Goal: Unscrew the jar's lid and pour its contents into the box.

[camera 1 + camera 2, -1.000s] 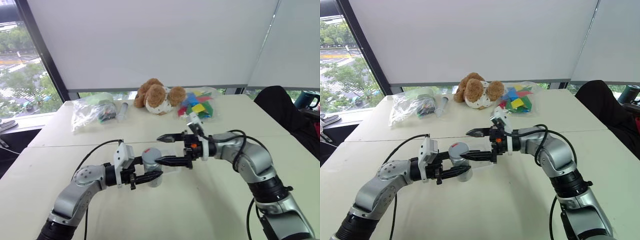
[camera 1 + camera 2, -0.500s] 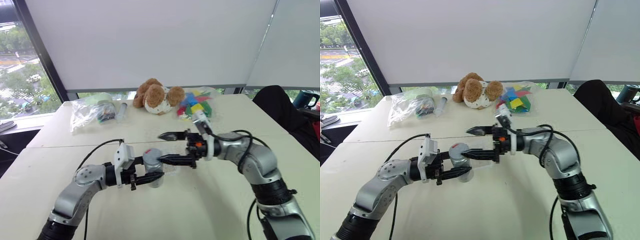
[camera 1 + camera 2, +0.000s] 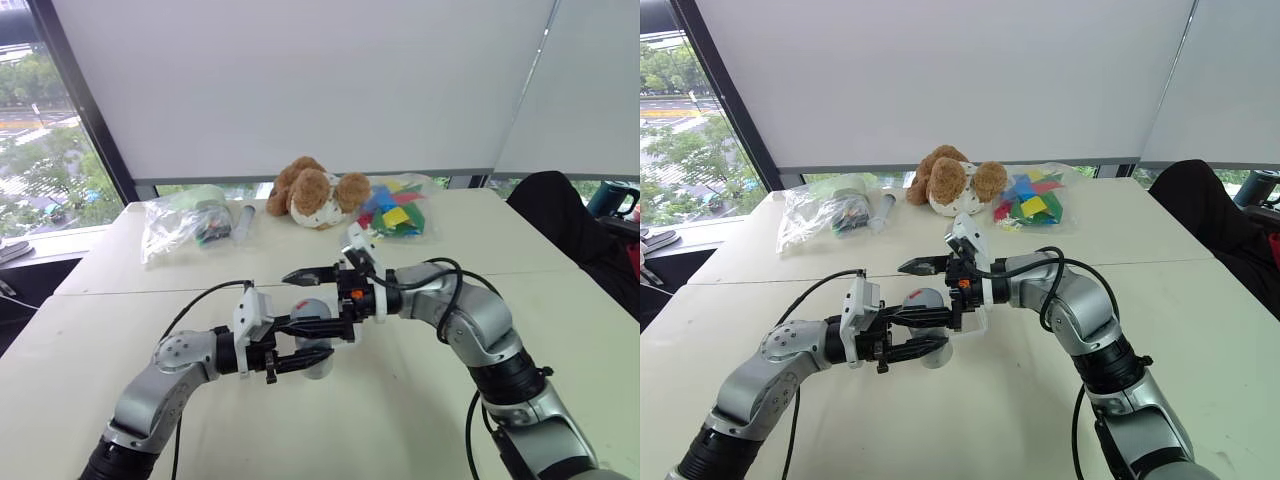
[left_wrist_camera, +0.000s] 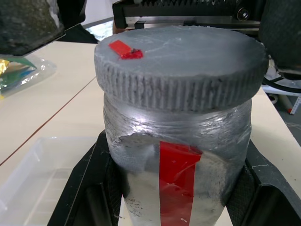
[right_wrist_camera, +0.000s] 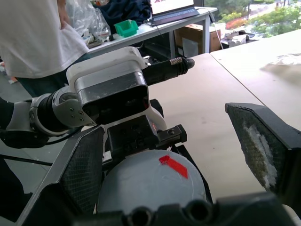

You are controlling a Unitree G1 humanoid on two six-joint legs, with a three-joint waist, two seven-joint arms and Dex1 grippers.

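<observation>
My left gripper [image 3: 315, 352] is shut on the silvery-grey jar [image 4: 178, 165], which stands upright with a red stripe down its label. The round grey lid [image 4: 178, 61] sits on the jar and carries a small red mark. My right gripper [image 3: 295, 300] reaches in from the right, open. Its fingers [image 5: 80, 165] stand on either side of the lid [image 5: 150, 181] with one right up at it and a wide gap to the other. The clear plastic box [image 4: 37, 174] lies on the table just beside the jar. The contents are hidden inside the jar.
At the table's far side lie a teddy bear [image 3: 315, 195], a bag of coloured blocks [image 3: 395, 210], another clear bag [image 3: 185, 220] and a clear tube [image 3: 243, 222]. A dark chair [image 3: 570, 225] stands at the right. A person in a white shirt [image 5: 37, 33] is behind me.
My right gripper has moved left, staying open, so its fingers now straddle the lid. The left gripper and the jar have kept still.
</observation>
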